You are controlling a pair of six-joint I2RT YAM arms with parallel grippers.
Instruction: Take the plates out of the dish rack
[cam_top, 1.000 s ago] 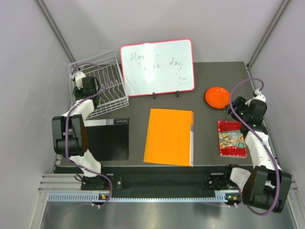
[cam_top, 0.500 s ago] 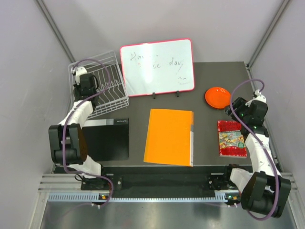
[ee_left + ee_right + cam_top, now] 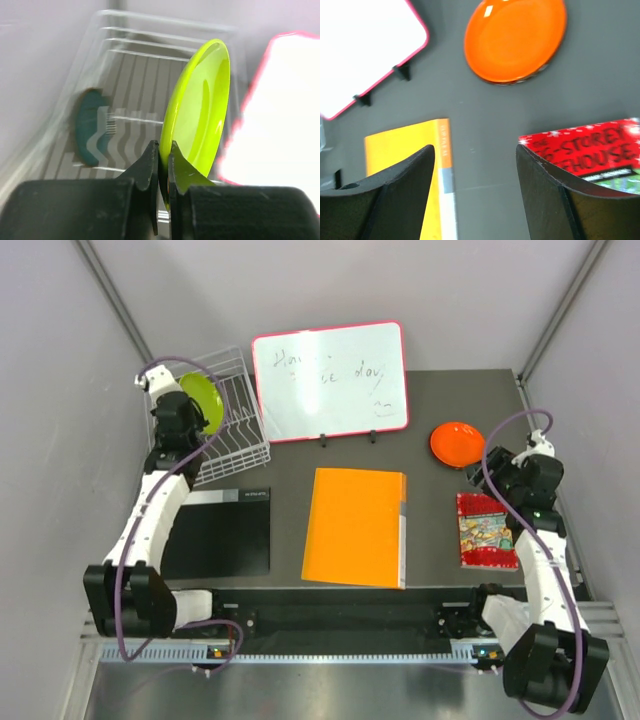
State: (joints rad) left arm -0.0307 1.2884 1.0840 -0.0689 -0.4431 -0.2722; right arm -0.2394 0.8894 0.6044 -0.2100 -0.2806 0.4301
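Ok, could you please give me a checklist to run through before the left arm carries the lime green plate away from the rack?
1. Left gripper shut on lime green plate rim: ok.
2. Plate clear of dish rack wires: cannot tell.
3. Dark teal plate apart from the held one: ok.
4. Whiteboard close beside the rack, but not in the way: ok.
5. Right gripper open, far off near the orange plate: ok.
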